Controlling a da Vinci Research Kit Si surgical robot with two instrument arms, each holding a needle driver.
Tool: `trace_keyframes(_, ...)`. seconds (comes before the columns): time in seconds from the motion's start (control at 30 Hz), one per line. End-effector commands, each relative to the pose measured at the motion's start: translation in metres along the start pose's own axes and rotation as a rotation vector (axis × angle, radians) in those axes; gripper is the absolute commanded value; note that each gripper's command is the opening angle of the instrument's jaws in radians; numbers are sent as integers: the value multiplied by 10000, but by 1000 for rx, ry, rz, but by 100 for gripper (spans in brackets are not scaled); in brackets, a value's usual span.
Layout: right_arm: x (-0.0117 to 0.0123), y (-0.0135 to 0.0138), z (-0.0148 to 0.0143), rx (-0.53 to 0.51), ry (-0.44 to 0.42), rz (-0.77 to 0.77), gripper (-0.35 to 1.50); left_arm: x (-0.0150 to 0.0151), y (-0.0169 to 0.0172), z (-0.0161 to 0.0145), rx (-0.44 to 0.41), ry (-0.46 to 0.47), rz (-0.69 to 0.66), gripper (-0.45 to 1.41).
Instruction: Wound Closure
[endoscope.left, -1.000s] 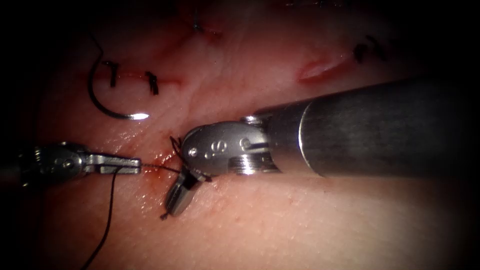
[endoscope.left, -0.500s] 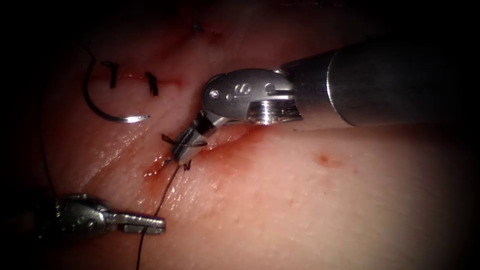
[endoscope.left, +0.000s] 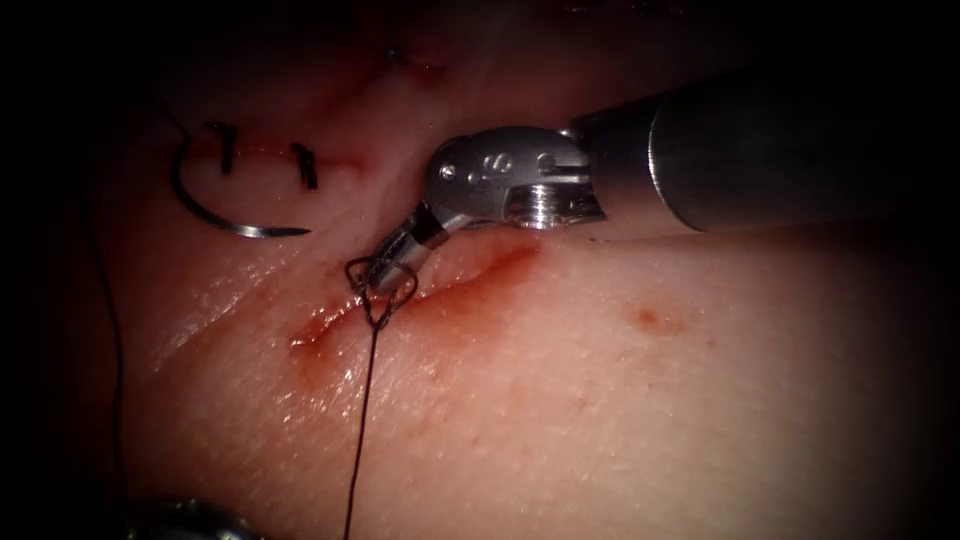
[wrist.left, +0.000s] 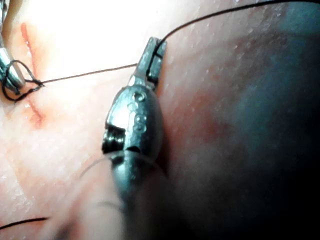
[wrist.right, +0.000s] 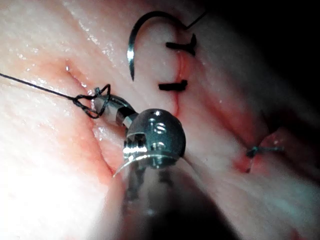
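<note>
The right tool (endoscope.left: 392, 268) sits over the cut (endoscope.left: 420, 300), jaws pressed together on the thread (endoscope.left: 362, 420) where it gathers into a small loose loop (endoscope.left: 380, 290) at the cut's left end; the right wrist view shows the same loop (wrist.right: 92, 102) wrapped about the jaw tips. From the loop one strand runs straight down toward the left tool (wrist.left: 152, 57), whose jaws are pinched shut on the thread, as the left wrist view shows, with the strand leading taut from the loop (wrist.left: 20, 85) to its tip. Over the last second the left tool has drawn away from the cut, down to the lower edge of the endoscope view, and the right tool has moved up and across the cut — the strands now cross the opposite way. The needle (endoscope.left: 215, 210) lies free on the tissue (endoscope.left: 600, 400), up and to the left of the cut, held by neither tool and not in the tissue, just below an older cut (endoscope.left: 265, 155) closed with two short dark stitches (endoscope.left: 305, 168). Judged progress: a stitch has been passed through this cut and a knot is forming but is not yet snug — the loop is open. The cut to the right of the loop carries no stitch and red fluid (endoscope.left: 480, 272) lines it, so most of its closing appears left to do.
</note>
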Motion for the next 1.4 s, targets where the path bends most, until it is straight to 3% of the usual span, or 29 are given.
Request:
trace_keyframes(0.03, 2, 12, 5, -17, 2, 8, -35, 1, 1, 9, -5, 3, 3, -45)
trace_keyframes(0.47, 12, 21, -5, -109, 47, 77, -35, 57, 30, 27, -147, 105, -22, -45)
trace_keyframes(0.77, 15, 29, -1, -227, 105, 149, -35, 43, 60, 44, -212, 116, -45, -45)
trace_keyframes(1.03, 12, 25, 9, -245, 117, 169, -35, 37, 73, 56, -272, 133, -77, -45)
trace_keyframes(1.4, 12, 36, 6, -316, 128, 205, -35, 42, 111, 73, -491, 224, -72, -45)
